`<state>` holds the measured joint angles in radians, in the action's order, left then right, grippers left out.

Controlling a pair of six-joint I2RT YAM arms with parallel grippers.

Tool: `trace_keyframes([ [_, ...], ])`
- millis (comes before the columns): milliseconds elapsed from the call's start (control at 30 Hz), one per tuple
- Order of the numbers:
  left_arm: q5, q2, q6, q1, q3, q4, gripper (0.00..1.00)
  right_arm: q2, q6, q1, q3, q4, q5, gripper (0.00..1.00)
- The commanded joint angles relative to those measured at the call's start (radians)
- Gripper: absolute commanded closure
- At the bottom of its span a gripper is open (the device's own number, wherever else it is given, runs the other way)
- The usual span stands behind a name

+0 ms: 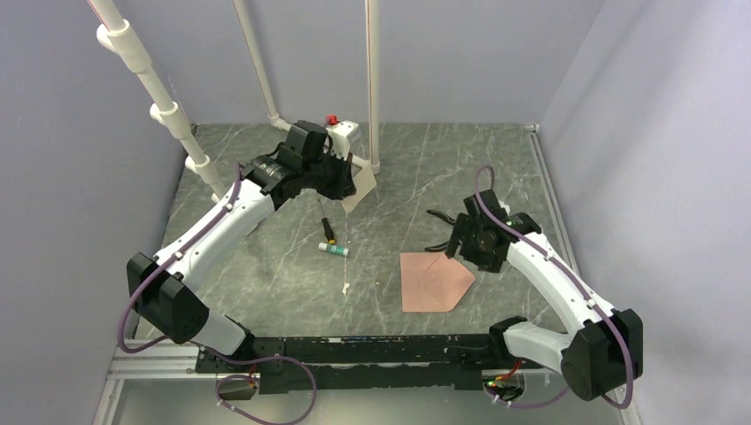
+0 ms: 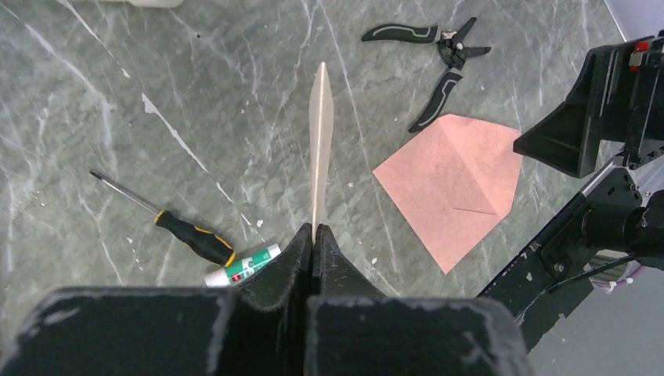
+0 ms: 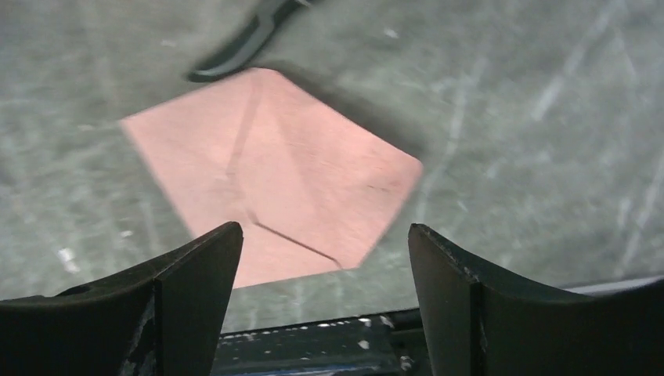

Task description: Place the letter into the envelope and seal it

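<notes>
The pale tan letter (image 1: 359, 190) hangs off the table at the back centre, pinched by my left gripper (image 1: 348, 181), which is shut on its edge. In the left wrist view the letter (image 2: 319, 141) shows edge-on, rising from between the shut fingertips of the left gripper (image 2: 315, 229). The salmon-pink envelope (image 1: 434, 282) lies flat on the table at the front right with its pointed flap spread out. My right gripper (image 1: 454, 244) hovers just over its far edge, open with nothing in it. From the right wrist, the envelope (image 3: 274, 172) lies beyond the wide-apart right gripper (image 3: 325, 235).
A black-and-yellow screwdriver (image 1: 327, 228) and a green-and-white glue stick (image 1: 334, 250) lie mid-table. Black pliers (image 1: 440, 220) rest just behind the envelope. White pipes (image 1: 372, 88) stand at the back and left. A white fixture with a red part (image 1: 341, 133) sits at the back wall.
</notes>
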<state>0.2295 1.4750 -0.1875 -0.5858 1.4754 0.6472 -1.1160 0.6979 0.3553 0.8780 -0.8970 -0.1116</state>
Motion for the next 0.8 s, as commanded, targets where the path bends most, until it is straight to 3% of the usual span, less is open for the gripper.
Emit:
trace_keyframes([
  [0,0.040,-0.023,-0.056,-0.002,-0.014,-0.077,0.98,0.021,0.059,-0.055,-0.076,-0.045,-0.113,0.16],
  [167,0.071,-0.006,-0.060,-0.003,-0.007,-0.074,0.98,-0.024,0.015,-0.158,-0.161,0.081,-0.006,0.10],
  [367,0.087,-0.011,-0.064,-0.003,-0.001,-0.075,0.98,-0.099,0.002,-0.216,-0.214,0.205,0.181,0.10],
  [767,0.060,-0.039,-0.064,-0.002,-0.001,-0.058,0.98,-0.116,0.110,-0.236,-0.372,0.433,0.497,0.27],
])
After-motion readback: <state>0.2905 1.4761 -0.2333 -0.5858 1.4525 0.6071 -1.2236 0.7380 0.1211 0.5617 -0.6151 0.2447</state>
